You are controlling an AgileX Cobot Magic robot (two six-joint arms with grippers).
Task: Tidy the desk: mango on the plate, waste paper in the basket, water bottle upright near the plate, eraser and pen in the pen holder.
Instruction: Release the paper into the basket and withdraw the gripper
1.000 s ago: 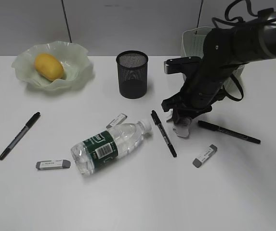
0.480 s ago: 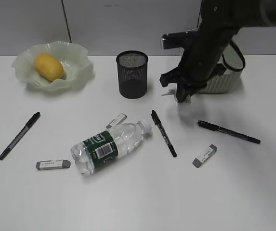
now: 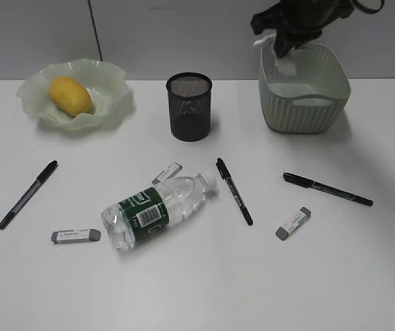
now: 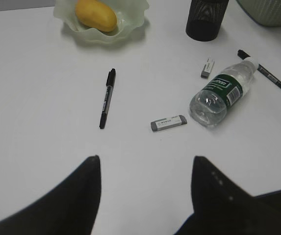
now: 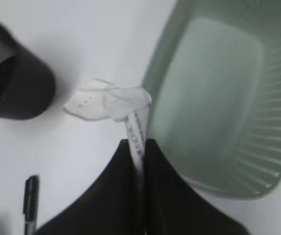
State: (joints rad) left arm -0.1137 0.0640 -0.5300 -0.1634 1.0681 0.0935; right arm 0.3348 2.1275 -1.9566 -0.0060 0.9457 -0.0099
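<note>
My right gripper [image 3: 280,43] [image 5: 138,143] is shut on the waste paper [image 5: 106,104] and holds it above the left rim of the pale green basket [image 3: 325,110] [image 5: 258,161]. The mango [image 3: 70,95] [image 4: 96,14] lies in the wavy plate [image 3: 111,79] [image 4: 130,29]. The water bottle [image 3: 157,209] [image 4: 221,90] lies on its side mid-desk. The black mesh pen holder [image 3: 189,107] [image 4: 206,19] [image 5: 12,88] stands behind it. Pens [image 3: 234,190] [image 3: 327,188] [image 3: 27,194] and erasers [image 3: 76,236] [image 3: 293,223] [image 3: 167,172] lie on the desk [image 3: 197,289]. My left gripper [image 4: 145,164] is open and empty above the near desk.
A grey wall panel runs behind the desk's far edge. The basket stands at the back right, the plate at the back left.
My right gripper has lifted the waste paper off the desk by the pens and carried it up and back to the basket's rim. Everything else has stayed put.
</note>
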